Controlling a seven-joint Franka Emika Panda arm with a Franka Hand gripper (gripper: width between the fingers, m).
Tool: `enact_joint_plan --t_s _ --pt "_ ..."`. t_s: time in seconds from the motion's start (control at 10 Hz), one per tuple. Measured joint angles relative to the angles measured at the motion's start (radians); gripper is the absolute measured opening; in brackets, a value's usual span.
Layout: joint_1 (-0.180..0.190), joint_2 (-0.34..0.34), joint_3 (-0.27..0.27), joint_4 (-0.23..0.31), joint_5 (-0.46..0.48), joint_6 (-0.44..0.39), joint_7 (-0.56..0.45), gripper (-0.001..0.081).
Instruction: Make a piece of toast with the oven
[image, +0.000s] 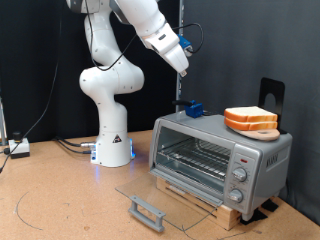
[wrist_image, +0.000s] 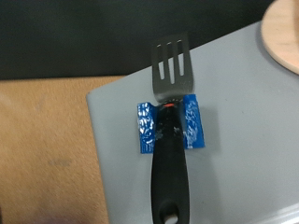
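The silver oven (image: 262, 152) stands at the exterior view's right, with its glass door (image: 165, 198) folded down flat and the wire rack (image: 195, 157) showing inside. Two stacked slices of toast (image: 251, 118) lie on a wooden plate on the oven's top. A spatula with a black handle and blue tape (image: 193, 108) lies on the top's left corner; in the wrist view it (wrist_image: 170, 103) lies straight below the camera. My gripper (image: 184, 68) hangs above the spatula, clear of it and holding nothing. Its fingers do not show in the wrist view.
The oven rests on a wooden board (image: 205, 205). The door handle (image: 147, 212) sticks out low in front. A black stand (image: 272, 95) rises behind the oven. The robot base (image: 110, 145) and cables (image: 20, 148) are at the left. A tan rounded edge (wrist_image: 285, 37) shows beside the spatula.
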Motion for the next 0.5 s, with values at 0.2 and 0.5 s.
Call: enact_joint_plan --t_s 0.2,0.5 --pt "0.015 -0.057 0.071 -0.058 -0.023 0.042 -0.042 0.0807" --pt "0.019 -0.110 0.212 -0.151 -0.020 0.152 0.012 0.0807"
